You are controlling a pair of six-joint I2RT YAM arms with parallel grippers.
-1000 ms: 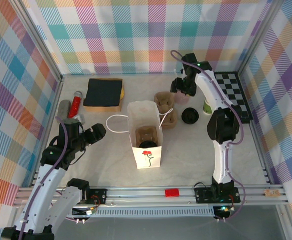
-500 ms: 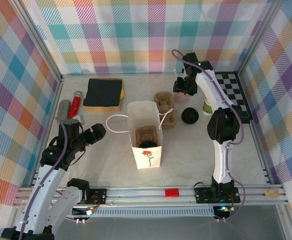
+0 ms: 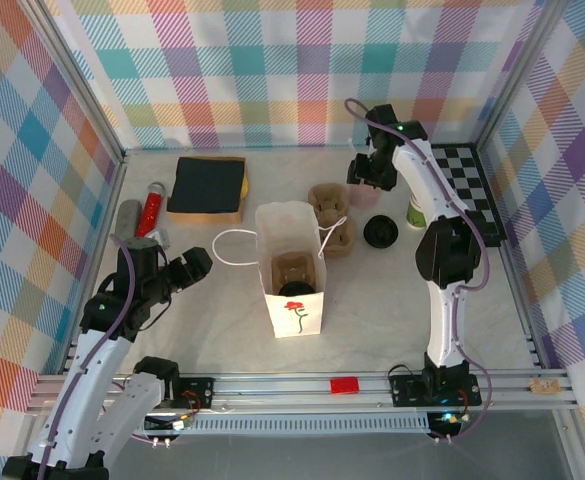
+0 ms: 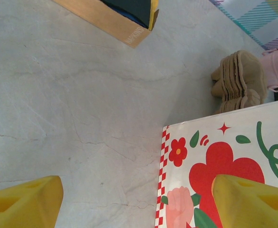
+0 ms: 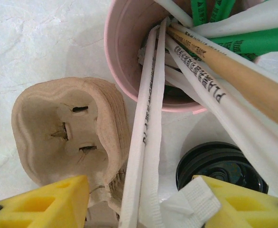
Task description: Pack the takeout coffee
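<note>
Mid-worktop (image 3: 392,310), a tall white bag (image 3: 296,318), mouth open, rose printed on its near face. Down inside it, by the near wall, the coffee (image 3: 294,289), seated in a brown tray (image 3: 294,266); from above, just its round black lid on show, sides hidden. To the bag's left, the left gripper (image 3: 197,263), high over bare worktop just beside the bag, jaws spread wide, nothing between them, touching nothing. Ahead of it, at the back left, a napkin box (image 4: 110,21), well apart from the bag. At the back right, the right gripper (image 5: 141,199), pointing down over a pink cup (image 5: 116,57) crammed with wrapped straws (image 5: 146,118), jaws partly apart and straddling one white straw without pinching it, a crumpled wrapper end up against one finger; nothing held. Just beside the pink cup, a stack of trays (image 5: 62,123), standing between that cup and the bag. Near the cup's other side, a loose lid (image 5: 219,166), flat on the worktop. Further right, close to the lid, a green cup (image 3: 417,212), uncapped, white inside, upright at the edge of a checkered board (image 3: 469,190).
</note>
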